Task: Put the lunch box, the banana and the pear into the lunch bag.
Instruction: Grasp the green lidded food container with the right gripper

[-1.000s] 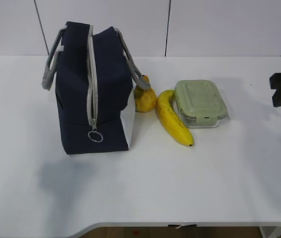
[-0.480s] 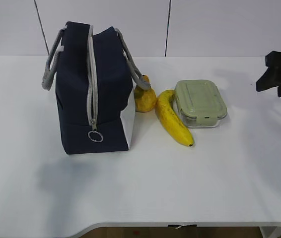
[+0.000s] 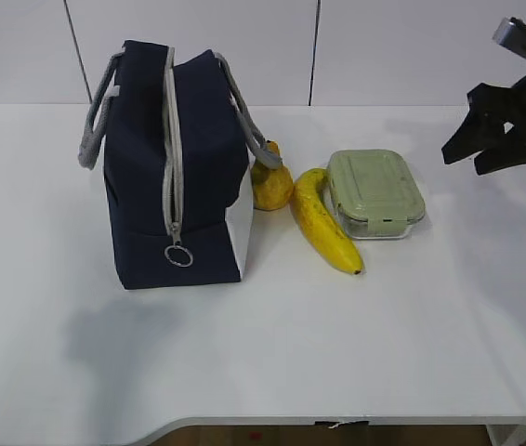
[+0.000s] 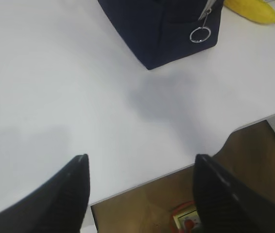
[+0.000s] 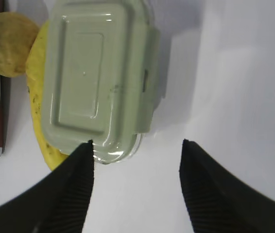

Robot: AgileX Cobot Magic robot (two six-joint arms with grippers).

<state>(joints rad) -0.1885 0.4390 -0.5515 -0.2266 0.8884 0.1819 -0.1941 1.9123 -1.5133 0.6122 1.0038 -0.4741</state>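
The lunch bag [image 3: 175, 163] stands unzipped on the white surface [image 3: 272, 344], with the pear [image 3: 270, 183] tucked against its right side, the banana [image 3: 323, 223] just beside the pear, and the lunch box [image 3: 374, 193] touching the banana. Nothing is packed yet. The right end effector [image 3: 486, 149] hovers above and right of the lunch box, fingers apart and empty; the left end effector [image 4: 140, 187], likewise spread and empty, hangs over the near edge. The next move probably calls for reaching for the lunch box with the right end effector.
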